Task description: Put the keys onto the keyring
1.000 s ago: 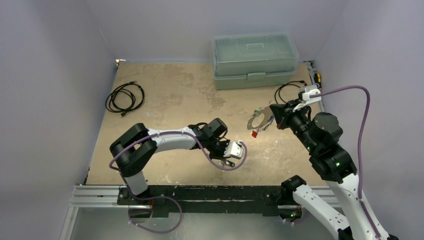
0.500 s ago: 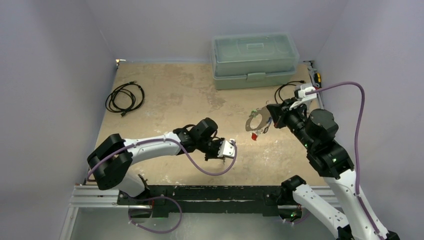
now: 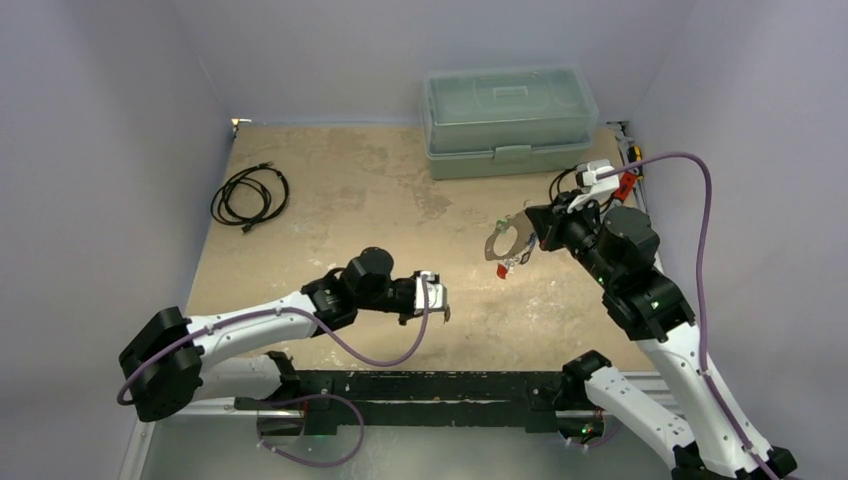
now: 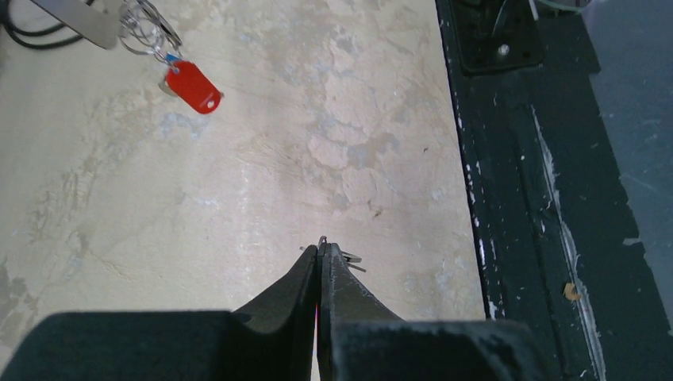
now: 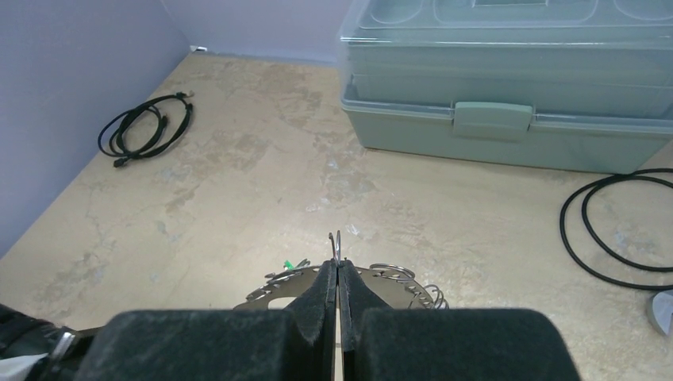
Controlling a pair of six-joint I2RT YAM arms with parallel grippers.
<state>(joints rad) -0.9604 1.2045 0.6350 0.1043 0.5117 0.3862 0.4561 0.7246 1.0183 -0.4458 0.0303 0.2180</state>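
My right gripper is shut on a thin wire loop of the keyring, a flat grey metal hoop with holes that hangs above the table. Small wire rings, a green bit and a red tag hang on it. The left wrist view shows the red tag at the upper left. My left gripper sits over the table, left of the keyring and apart from it. It is shut on a small key, of which only thin metal slivers poke out at the fingertips.
A pale green plastic toolbox stands at the back. One coiled black cable lies at the far left and another behind my right gripper. The black base rail runs along the near edge. Walls close in on both sides.
My left arm has lifted its shut gripper higher above the table. My right gripper still holds the keyring almost where it was.
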